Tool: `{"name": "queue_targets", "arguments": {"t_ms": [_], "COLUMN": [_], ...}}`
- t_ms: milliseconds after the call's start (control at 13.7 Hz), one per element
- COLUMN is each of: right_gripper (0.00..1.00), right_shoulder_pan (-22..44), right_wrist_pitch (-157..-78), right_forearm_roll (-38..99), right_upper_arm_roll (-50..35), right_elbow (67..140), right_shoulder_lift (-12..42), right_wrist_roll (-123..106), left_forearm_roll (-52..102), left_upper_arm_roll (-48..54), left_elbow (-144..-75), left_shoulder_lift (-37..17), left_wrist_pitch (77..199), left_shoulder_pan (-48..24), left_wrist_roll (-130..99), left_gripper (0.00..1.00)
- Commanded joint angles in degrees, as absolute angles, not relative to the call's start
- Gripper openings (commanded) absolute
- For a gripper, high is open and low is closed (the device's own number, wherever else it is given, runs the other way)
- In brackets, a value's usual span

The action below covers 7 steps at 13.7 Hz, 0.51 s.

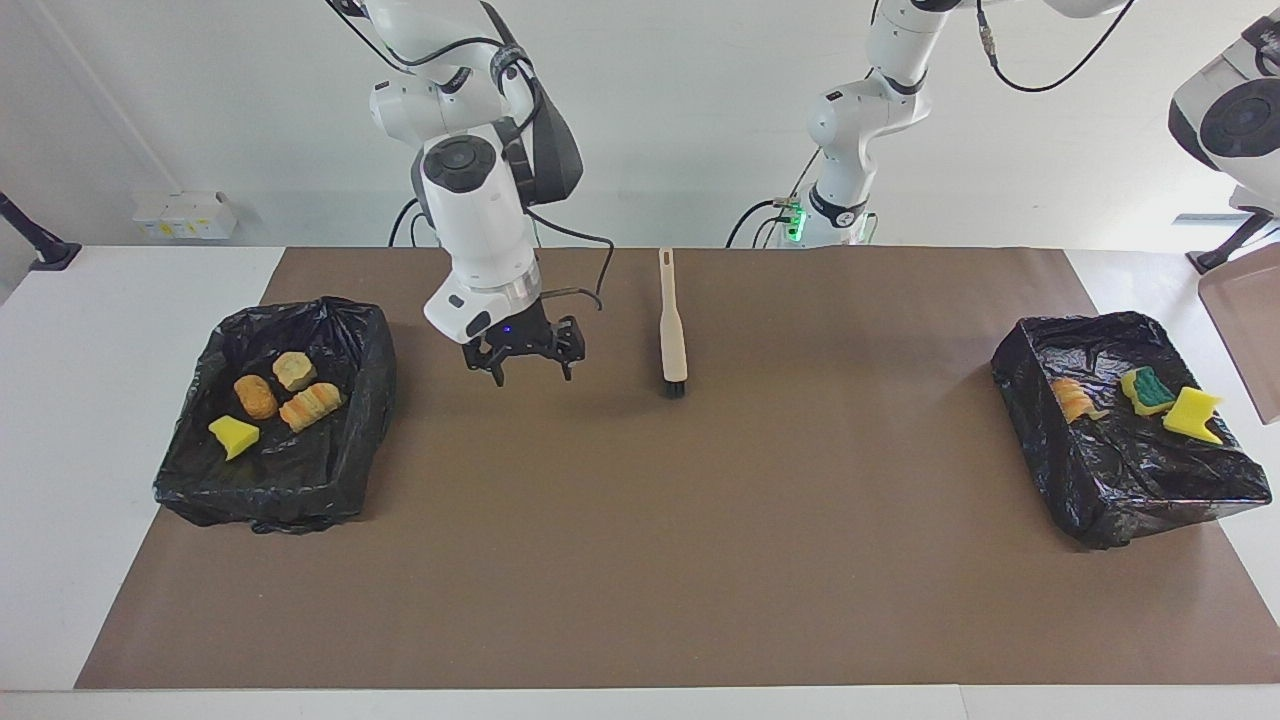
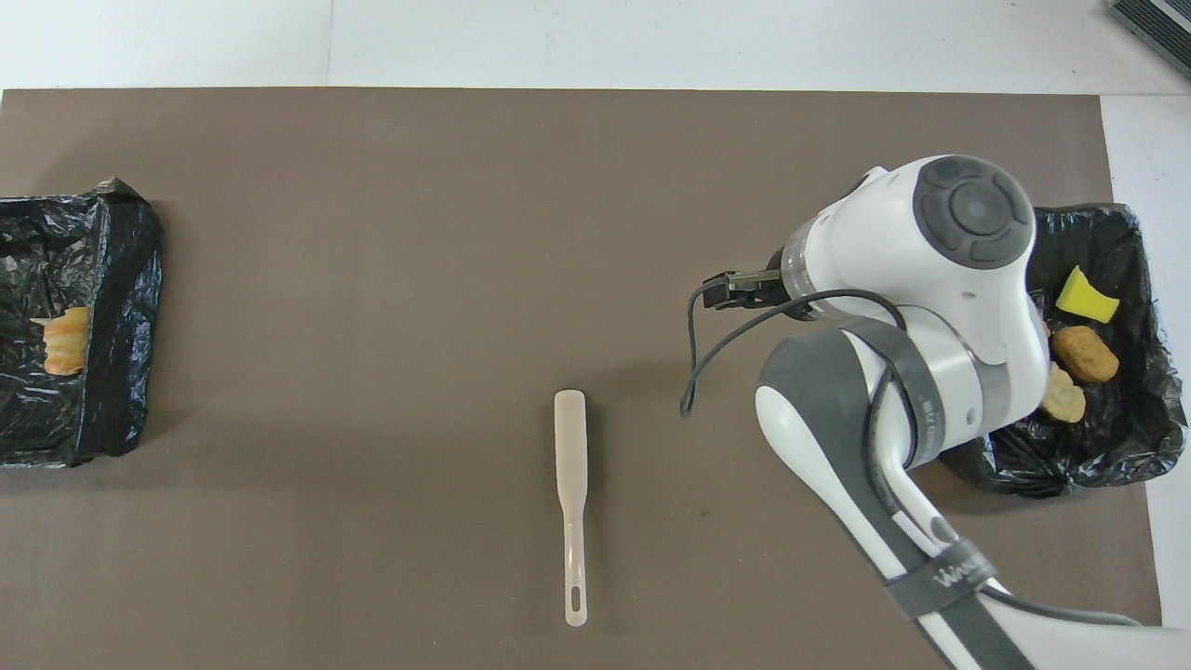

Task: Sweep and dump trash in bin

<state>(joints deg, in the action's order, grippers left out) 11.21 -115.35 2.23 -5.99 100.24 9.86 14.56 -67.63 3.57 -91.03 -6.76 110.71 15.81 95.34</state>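
We are looking at the trash first. All seven bits are lying in the two black bins. Three bits, two sponge bits and one orange lump, are sitting in the bin by the table's edge at the left arm's end. Four more, one yellow and three bread-like, are sitting in the other bin by the edge at the right arm's end. We are seeing no bits on the brown mat.

The dustpan is hanging tipped in the air, just beside the first bin and out toward the table's end edge. The part we can see is looking empty. The left gripper is cut off from both views, but its jaws are pressed tight, and we are judging that they are pinching the dustpan's handle, since the pan is hanging under that arm.

So we are thinking the dumping step is nearly done. To do it well, we should be keeping the pan's lip over the bin until we are sure nothing is sticking inside. Then we should be turning it flat slowly and holding the handle tight, so it is not slipping or knocking the bin's thin bag.

The right gripper is hanging over the mat between the brush and the other bin, jaws spread wide and holding nothing. The brush is lying flat near the table's edge by the robots.
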Motion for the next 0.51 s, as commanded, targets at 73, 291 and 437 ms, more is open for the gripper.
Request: {"name": "queue_targets", "arguments": {"t_ms": [73,291,437], "right_gripper": [1.00,1.00,1.00], "right_shoulder_pan": [6.17,3.35,1.24], "right_wrist_pitch": [-109.88,-105.31,-100.92], "right_forearm_roll": [1.14,1.05,-0.08], "right_upper_arm_roll": [-6.50,-5.63,-5.62], "right_elbow": [99.49,98.71,96.52], "right_shoulder_lift": [3.62,-0.52,-1.67], "right_wrist_roll": [9.51,4.33,1.59], "left_forearm_roll": [-63.75,-51.89,-43.12], "left_upper_arm_roll": [2.90,2.90,2.90], "left_elbow": [-91.93,-92.02,-92.11], "left_shoulder_lift": [-5.89,-5.89,-5.89], "left_wrist_pitch": [103.64,102.31,102.30], "left_shoulder_pan": [9.59,7.74,7.82], "left_wrist_roll": [89.74,89.21,88.95], "left_gripper": [0.00,0.00,0.00]}}
